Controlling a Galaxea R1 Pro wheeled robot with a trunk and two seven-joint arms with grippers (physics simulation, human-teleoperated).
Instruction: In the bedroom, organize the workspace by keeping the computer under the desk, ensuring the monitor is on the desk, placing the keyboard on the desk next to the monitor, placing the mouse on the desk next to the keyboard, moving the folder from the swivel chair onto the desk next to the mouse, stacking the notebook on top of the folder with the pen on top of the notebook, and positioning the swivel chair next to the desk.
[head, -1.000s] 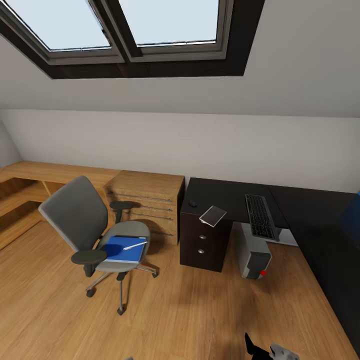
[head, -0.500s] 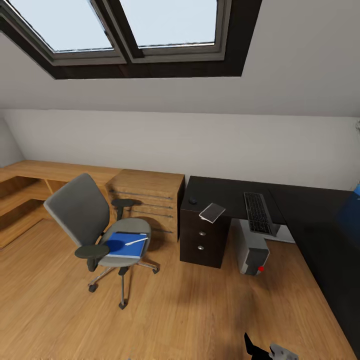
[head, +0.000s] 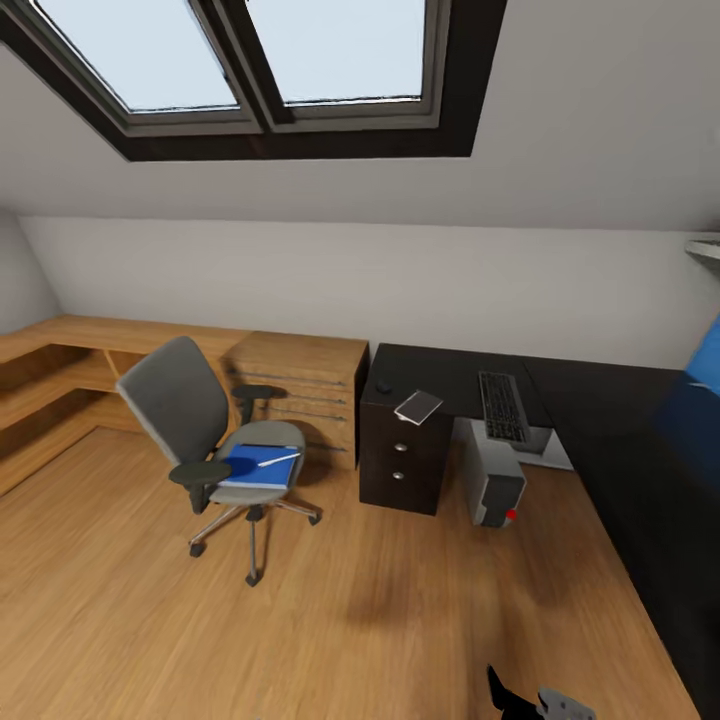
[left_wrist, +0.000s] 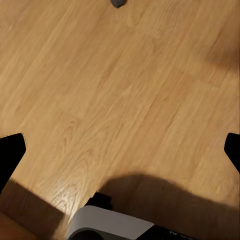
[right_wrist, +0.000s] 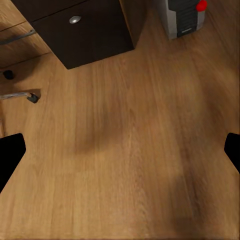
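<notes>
Both grippers, left (left_wrist: 120, 150) and right (right_wrist: 120, 155), spread wide over matte oak planks. 10 o'clock: grey fabric swivel chair (head: 205, 430), flat blue folder (head: 255, 467) on seat. 1 o'clock: glossy black desk (head: 440, 375), slim keyboard (head: 502, 406), boxy computer (head: 492, 480) beneath.

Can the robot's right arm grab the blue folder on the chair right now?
Probably not yet. The flat bright-blue folder lies on the grey swivel chair, across open wooden floor from the right gripper.

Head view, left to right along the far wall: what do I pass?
Swivel chair with folder → wooden chest → mouse → notebook → keyboard.
</notes>
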